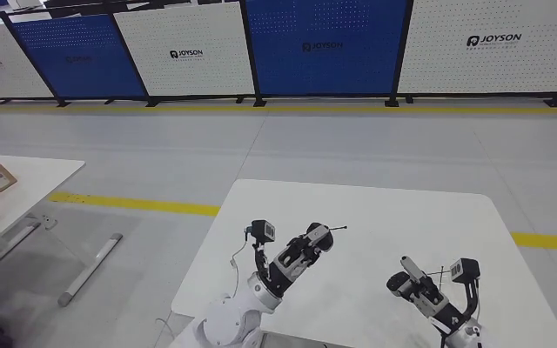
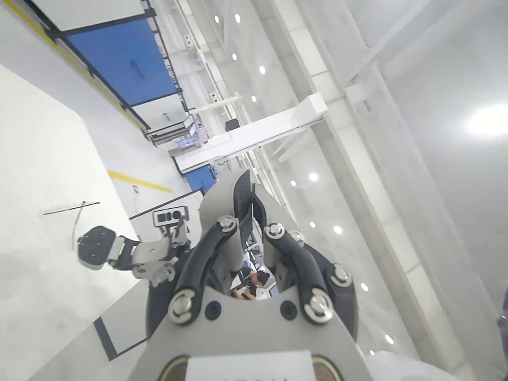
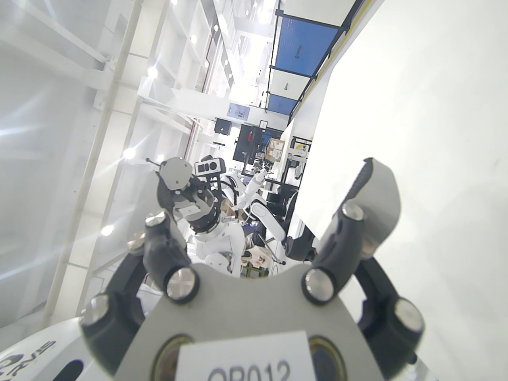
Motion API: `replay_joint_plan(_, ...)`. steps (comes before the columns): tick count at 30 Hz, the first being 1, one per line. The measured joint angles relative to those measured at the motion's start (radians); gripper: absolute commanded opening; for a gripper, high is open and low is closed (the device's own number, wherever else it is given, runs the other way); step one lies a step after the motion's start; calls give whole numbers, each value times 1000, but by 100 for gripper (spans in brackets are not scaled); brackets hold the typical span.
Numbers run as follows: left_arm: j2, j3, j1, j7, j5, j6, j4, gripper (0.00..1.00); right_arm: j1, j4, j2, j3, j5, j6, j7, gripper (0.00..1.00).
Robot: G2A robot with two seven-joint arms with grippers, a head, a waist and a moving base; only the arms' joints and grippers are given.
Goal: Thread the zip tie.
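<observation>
A: Zip tie (image 1: 338,229), position?

B: Pinched in the left claw (image 1: 320,235), held up off the tabletop (image 1: 374,204). A short thin end with a small knob sticks out past the fingertips, toward the right arm's side.

A: Left claw state?

B: Pressed together on the tie (its own wrist view shows the two pads (image 2: 243,194) meeting).

A: Right claw (image 1: 402,271)?

B: Spread, fingers wide apart. It sits well apart from the left claw, over the near right part of the tabletop.

A: Anything by it?

B: A thin dark strip (image 1: 441,273) just beside it, crossed by a second thin line. Cannot tell whether it lies on the tabletop or hangs from the claw.

A: Surroundings?

B: Blue and white pegboard panels (image 1: 326,43) across the back. A yellow line (image 1: 130,203) runs along the floor beyond the tabletop.
</observation>
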Motion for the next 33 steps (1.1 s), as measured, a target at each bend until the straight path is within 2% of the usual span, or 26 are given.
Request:
replay_joint_plan(7,-2,32,-45,-7,84,170,65,0,0,0,0,0,0,0,0,100)
replay_joint_plan(10,-3,47,-61,-19,101,219,111,0,0,0,0,0,0,0,0,100)
replay_joint_plan(16,-11,69,-80,11,86,229,208,0,0,0,0,0,0,0,0,100)
replay_joint_plan(18,-14,72,-81,31,73,226,218,0,0,0,0,0,0,0,0,100)
replay_joint_plan(26,-14,73,-81,31,76,226,219,0,0,0,0,0,0,0,0,100)
replay_joint_plan(30,-18,106,-100,52,143,275,253,0,0,0,0,0,0,0,0,100)
replay_joint_plan(33,-21,137,-124,32,191,315,286,0,0,0,0,0,0,0,0,100)
